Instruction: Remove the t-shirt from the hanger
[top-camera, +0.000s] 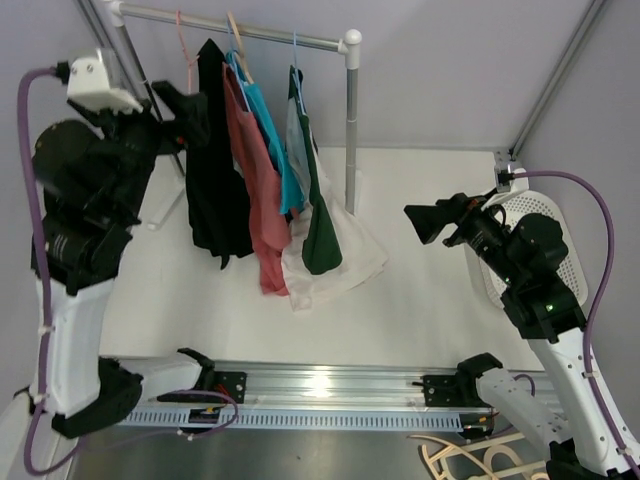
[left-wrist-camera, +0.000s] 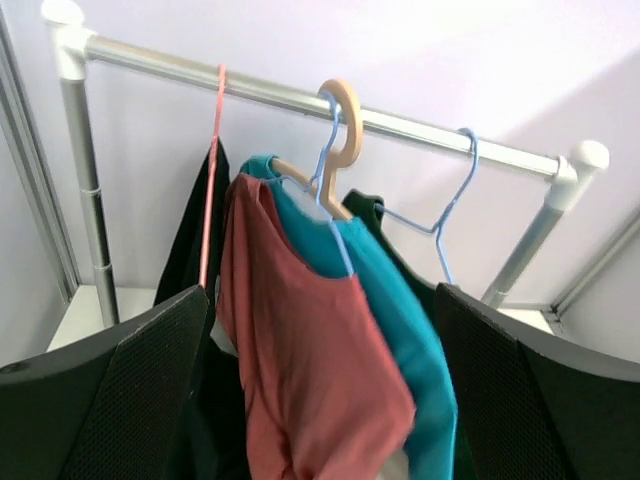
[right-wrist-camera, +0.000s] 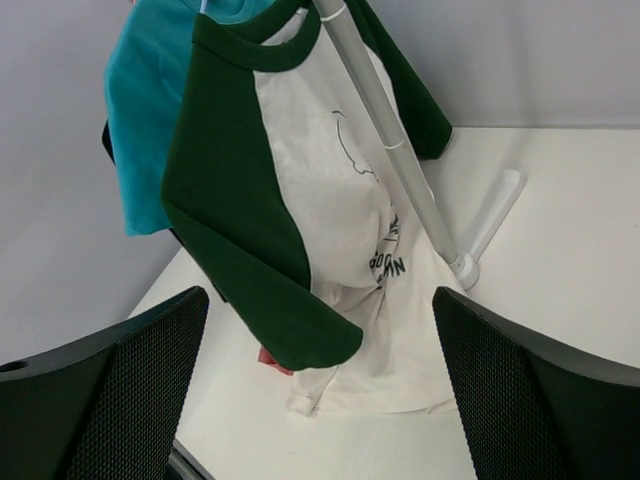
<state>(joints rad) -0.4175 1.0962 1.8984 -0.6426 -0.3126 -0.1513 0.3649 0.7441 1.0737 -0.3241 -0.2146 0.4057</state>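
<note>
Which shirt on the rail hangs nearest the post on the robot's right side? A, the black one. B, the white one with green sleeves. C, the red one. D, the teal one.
B: the white shirt with green sleeves hangs last along the rail, beside the upright post, with the teal shirt, red shirt and black shirt further to the left.
</note>
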